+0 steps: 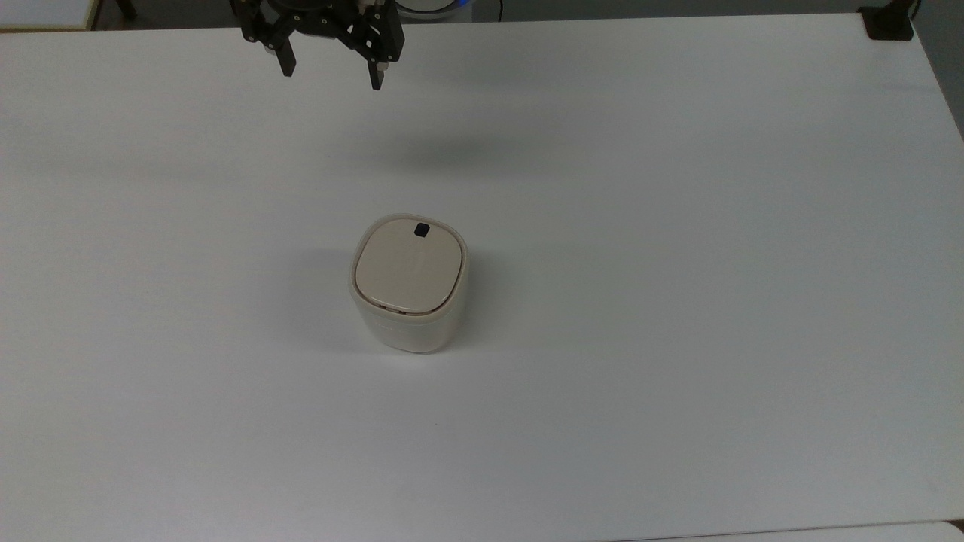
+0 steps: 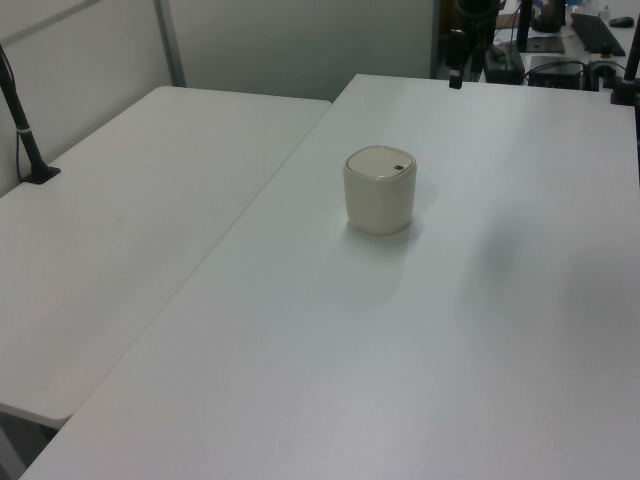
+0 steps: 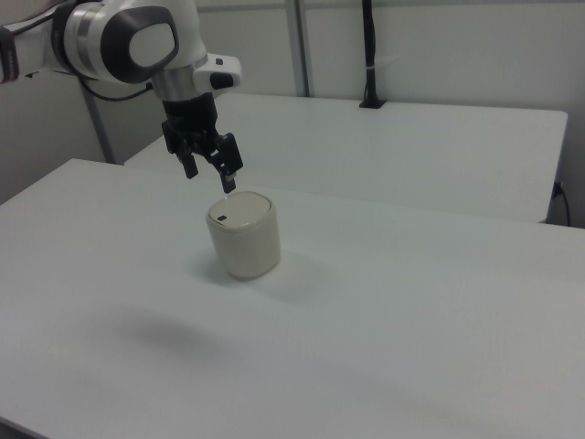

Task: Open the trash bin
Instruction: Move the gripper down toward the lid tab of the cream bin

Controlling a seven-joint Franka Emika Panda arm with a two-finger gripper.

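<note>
Lidded trash bin [image 1: 408, 284] alone on our white table [image 1: 678, 301].
Our gripper [image 1: 331, 74] hangs with jaws spread and empty; the bin stands below them, well apart toward the top view's bottom, nothing between, a second table [image 2: 130, 230] alongside.

My gripper [image 1: 331, 71] hangs in the air with its two black fingers [image 1: 286, 60] spread wide apart, pointing down and holding nothing. In the right view my white arm [image 3: 128, 41] reaches in from the right view's left, wrist bent downward.
</note>
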